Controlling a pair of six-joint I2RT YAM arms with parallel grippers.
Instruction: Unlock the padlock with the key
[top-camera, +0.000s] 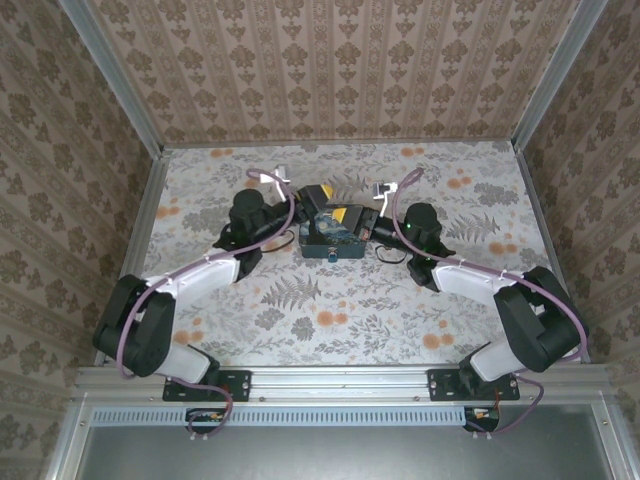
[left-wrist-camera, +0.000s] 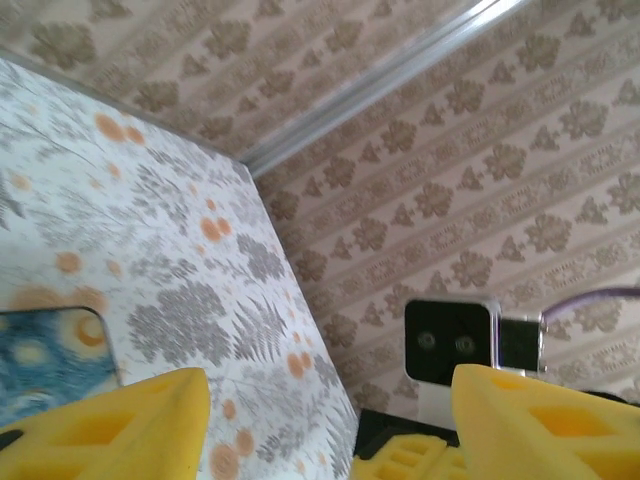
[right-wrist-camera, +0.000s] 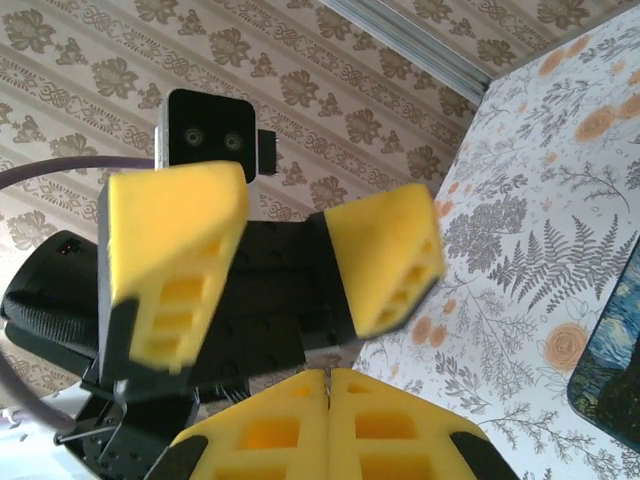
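My left gripper (left-wrist-camera: 330, 400) is open, its yellow fingers (left-wrist-camera: 130, 430) wide apart with nothing between them. My right gripper (right-wrist-camera: 328, 378) is shut, pads pressed together, and I see nothing in the seam. The two grippers face each other above the blue-and-yellow tin box (top-camera: 330, 247) at mid-table. From the top, the left gripper (top-camera: 333, 204) is over the box's far edge and the right gripper (top-camera: 371, 226) is over the middle of that edge. In the right wrist view the left gripper's spread fingers (right-wrist-camera: 385, 255) hang just ahead. The padlock is on the box's front and the key is hidden.
The floral table (top-camera: 330, 320) is walled on three sides by patterned panels. The tin box corner (right-wrist-camera: 612, 372) lies low at the right of the right wrist view. The right arm's camera block (left-wrist-camera: 450, 340) sits close ahead in the left wrist view.
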